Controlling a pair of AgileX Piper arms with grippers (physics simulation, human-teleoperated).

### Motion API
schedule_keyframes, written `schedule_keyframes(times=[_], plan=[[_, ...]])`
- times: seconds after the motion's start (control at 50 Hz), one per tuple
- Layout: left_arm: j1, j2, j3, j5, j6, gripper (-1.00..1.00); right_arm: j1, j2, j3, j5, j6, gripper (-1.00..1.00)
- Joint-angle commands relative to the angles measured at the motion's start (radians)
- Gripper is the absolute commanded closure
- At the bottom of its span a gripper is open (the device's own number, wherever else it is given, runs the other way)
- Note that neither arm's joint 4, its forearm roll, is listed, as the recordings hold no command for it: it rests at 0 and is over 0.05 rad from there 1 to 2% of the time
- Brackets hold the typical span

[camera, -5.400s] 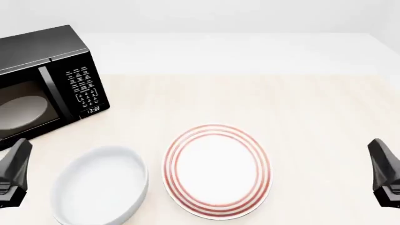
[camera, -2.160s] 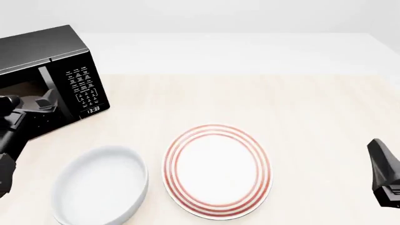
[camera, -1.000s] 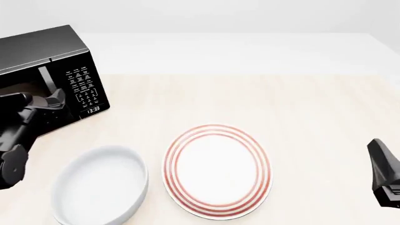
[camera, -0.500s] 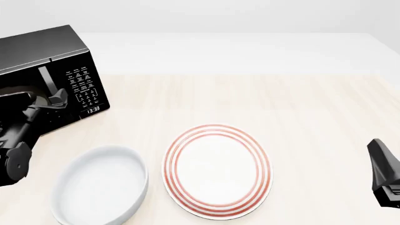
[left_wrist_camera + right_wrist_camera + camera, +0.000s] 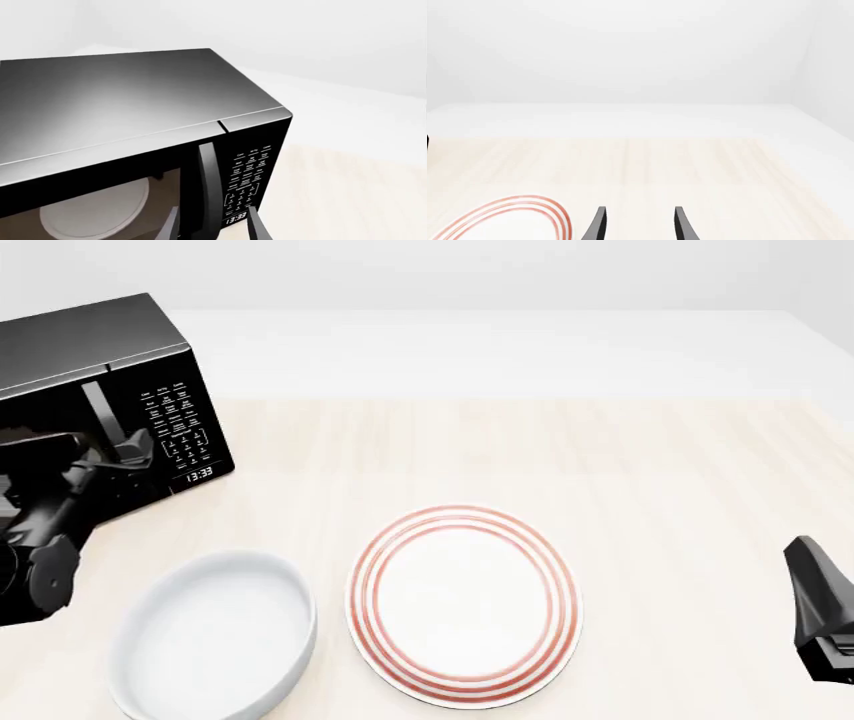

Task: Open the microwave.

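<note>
In the left wrist view the black microwave (image 5: 133,135) fills the frame with its left part cut off, a pale round turntable (image 5: 93,212) shows dimly behind the dark glass, and the left gripper (image 5: 212,231) has its jaws apart on either side of the grey bar handle (image 5: 208,190), not squeezing it. In the front view the microwave sits at the upper left with the left arm hiding part of its door, while a white bowl (image 5: 214,635) and a red-ringed plate (image 5: 463,602), both with nothing in them, lie on the table (image 5: 641,460) at the bottom middle. In the right wrist view only an edge of the plate shows at the lower left, and the right gripper (image 5: 639,225) hangs over bare table with its jaws apart.

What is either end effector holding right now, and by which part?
Nothing yet. The left end effector is open, its fingers straddling the microwave door handle low down, not closed on it. The right end effector is open and empty.
</note>
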Motion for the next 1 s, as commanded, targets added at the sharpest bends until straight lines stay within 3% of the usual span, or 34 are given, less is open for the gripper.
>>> schedule_keyframes(times=[0.02, 1.0], plan=[[-0.001, 0.031, -0.026, 0.006, -0.009, -1.00, 0.000, 0.000, 0.000, 0.000, 0.000, -1.00], [-0.027, 0.123, -0.091, 0.008, -0.062, -1.00, 0.000, 0.000, 0.000, 0.000, 0.000, -1.00]])
